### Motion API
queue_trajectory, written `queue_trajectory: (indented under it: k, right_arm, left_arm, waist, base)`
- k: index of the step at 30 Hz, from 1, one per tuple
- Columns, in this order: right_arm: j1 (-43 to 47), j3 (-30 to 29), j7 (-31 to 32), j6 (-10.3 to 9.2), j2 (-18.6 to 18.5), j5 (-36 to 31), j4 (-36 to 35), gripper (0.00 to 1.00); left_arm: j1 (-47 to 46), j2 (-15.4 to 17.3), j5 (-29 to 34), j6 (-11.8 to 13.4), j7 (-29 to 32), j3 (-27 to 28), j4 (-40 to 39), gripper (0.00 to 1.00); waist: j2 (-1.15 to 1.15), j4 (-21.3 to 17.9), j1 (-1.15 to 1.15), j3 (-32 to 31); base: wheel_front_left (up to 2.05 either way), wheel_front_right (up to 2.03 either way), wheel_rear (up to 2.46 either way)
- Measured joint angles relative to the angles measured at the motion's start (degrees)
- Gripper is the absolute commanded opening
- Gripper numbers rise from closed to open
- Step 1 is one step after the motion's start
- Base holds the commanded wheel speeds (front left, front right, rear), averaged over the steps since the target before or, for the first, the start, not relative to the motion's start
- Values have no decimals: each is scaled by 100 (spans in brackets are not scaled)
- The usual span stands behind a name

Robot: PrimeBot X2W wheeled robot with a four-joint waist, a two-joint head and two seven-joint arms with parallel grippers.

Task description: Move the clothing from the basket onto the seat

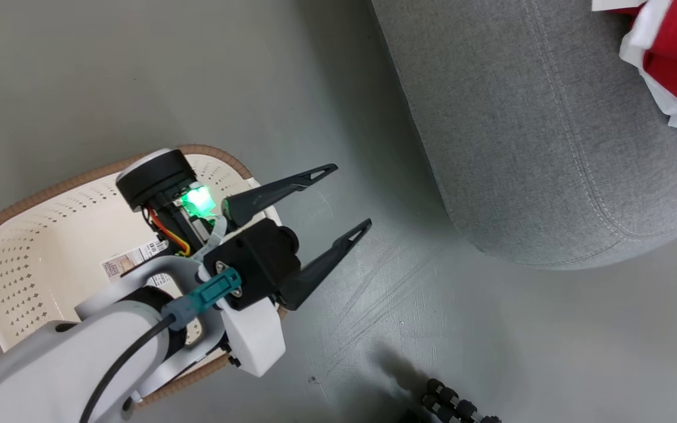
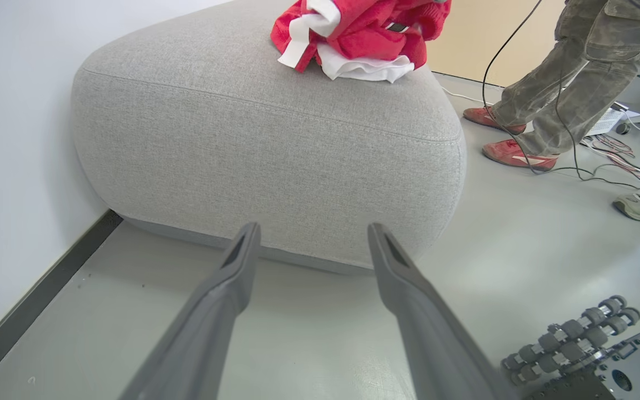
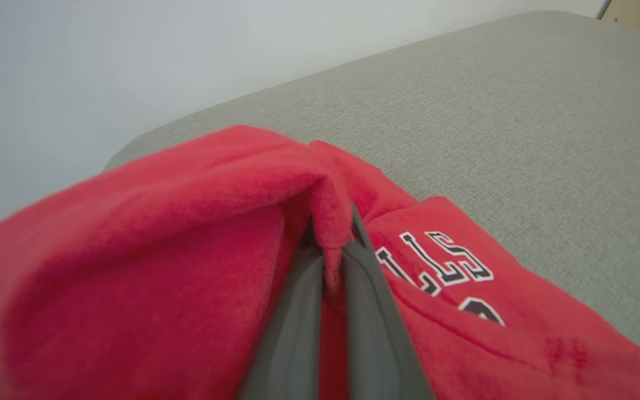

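My right jaws, rising from the bottom centre of the right wrist view, stand fully closed. Their two dark fingers (image 3: pixel 367 328) pinch a raised fold of the clothing (image 3: pixel 148 261), a red fleecy garment spread across the lower half of that frame. Black, white-outlined lettering (image 3: pixel 445 266) shows on it right of centre. Behind it the grey top of the seat (image 3: pixel 520 111) runs to the upper right, with a pale wall (image 3: pixel 103 55) at upper left. My left jaws stand wide apart and hold nothing. In the head view they point from centre frame toward the upper right, wrist in front of the right rim of the basket (image 1: pixel 33 247), tips over bare floor (image 1: pixel 109 76). The basket, cream and perforated with a brown rim, sits on the floor at lower left, with a paper label (image 1: pixel 130 261) on its bottom. The seat's rounded corner takes the upper right, well apart from the basket, and red garments with white trim lie on it at the top right corner. In the left wrist view the open jaws frame the seat's front face at centre, and the red-and-white heap rests on its top at upper centre. A person's legs (image 2: pixel 570 72) in olive trousers and red shoes (image 2: pixel 514 155) stand at upper right among cables (image 2: pixel 520 66). A roller wheel (image 2: pixel 575 339) shows at lower right.
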Motion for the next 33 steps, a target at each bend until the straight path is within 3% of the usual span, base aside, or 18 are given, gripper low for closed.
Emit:
queue_trajectory:
  k: [1, 3, 4, 6, 19, 33]
  right_arm:
    - [-15, 10, 13, 0, 3, -1, 13, 44]
    - [-27, 23, 37, 0, 2, -2, 18, 48]
    - [-28, 25, 55, 0, 2, -7, 21, 56]
    - [-30, 47, 62, 0, -15, -10, 75, 100]
    - [16, 44, 53, 0, -189, -249, -86, 100]
    - [844, -70, 226, 0, -102, -348, -405, 100]
  left_arm:
    - [0, 12, 0, 0, -1, 11, 0, 100]
    - [0, 30, 0, 0, -2, 26, 4, 100]
    - [0, 31, 0, 0, -2, 34, 4, 100]
    - [1, 30, 0, 0, -5, 35, 4, 100]
    - [8, 51, -3, 0, -155, 55, 83, 100]
    - [151, 48, -21, 0, -385, 70, 240, 100]
  waist:
    - [0, -9, 0, -6]
    - [0, -28, 0, -22]
    - [0, -39, 0, -31]
    - [0, -61, 0, -52]
    - [0, -182, 0, -291]
    - [0, -210, 0, -653]
  base:
    - [0, 0, 0]
    - [0, 0, 0]
    - [0, 0, 0]
    - [0, 0, 0]
    - [0, 0, 0]
    - [0, 0, 0]
